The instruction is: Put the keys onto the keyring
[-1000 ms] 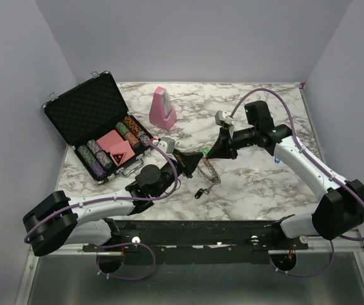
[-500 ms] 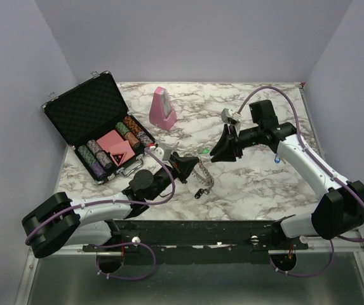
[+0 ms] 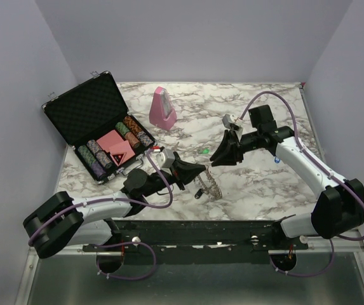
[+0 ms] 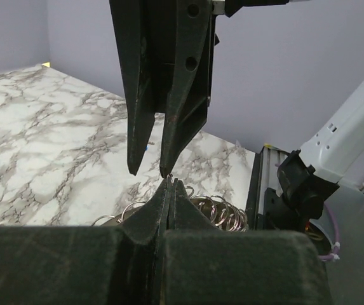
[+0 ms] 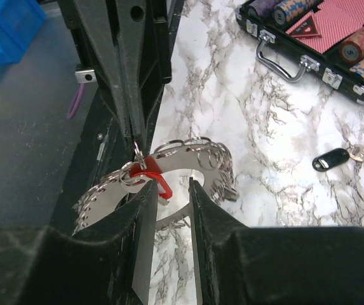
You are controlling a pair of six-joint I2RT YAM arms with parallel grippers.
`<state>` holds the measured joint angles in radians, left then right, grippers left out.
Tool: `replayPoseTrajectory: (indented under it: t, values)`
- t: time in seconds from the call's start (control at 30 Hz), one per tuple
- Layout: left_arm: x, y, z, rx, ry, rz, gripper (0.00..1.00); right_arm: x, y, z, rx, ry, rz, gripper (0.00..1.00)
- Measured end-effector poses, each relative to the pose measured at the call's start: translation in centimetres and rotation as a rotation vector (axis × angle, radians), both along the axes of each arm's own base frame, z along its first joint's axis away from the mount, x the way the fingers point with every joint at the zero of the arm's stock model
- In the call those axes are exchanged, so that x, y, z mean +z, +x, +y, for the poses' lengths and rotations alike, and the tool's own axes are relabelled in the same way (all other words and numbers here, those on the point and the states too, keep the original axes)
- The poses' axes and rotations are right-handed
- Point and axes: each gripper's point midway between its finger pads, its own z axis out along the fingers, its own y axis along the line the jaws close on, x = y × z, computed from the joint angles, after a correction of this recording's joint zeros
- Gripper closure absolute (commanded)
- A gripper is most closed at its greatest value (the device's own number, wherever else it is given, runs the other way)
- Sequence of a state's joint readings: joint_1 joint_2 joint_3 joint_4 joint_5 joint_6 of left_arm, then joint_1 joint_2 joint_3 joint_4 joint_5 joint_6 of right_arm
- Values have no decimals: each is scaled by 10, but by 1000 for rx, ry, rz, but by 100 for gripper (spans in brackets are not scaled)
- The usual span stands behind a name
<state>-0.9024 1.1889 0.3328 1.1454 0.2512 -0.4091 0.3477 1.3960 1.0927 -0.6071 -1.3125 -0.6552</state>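
Observation:
My left gripper is shut on a small loop of the keyring, a silvery ring edged with small loops, and holds it above the marble. A red-capped key hangs on the keyring. My right gripper is open, with the red cap just beside its left finger and nothing between the jaws. In the left wrist view the right gripper stands directly above my shut fingertips. A black-capped key lies on the table below the ring.
An open black poker-chip case sits at the left. A pink metronome stands at the back. A small green object lies on the marble near the right gripper. The black frame rail runs along the near edge.
The right gripper has opened. The left gripper has carried the keyring slightly toward the near edge.

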Motion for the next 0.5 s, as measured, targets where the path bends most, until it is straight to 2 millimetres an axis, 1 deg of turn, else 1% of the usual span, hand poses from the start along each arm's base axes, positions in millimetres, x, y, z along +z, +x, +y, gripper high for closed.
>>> replayPoseTrajectory:
  t: [0.3,0.5]
  values:
    - [2,-2,-1,-36,-7,-24,100,3,-17,1,73,46,-16,68]
    - [5,-4,-2,-49,-15,-36,100,3,-21,3,92,53,-20,71]
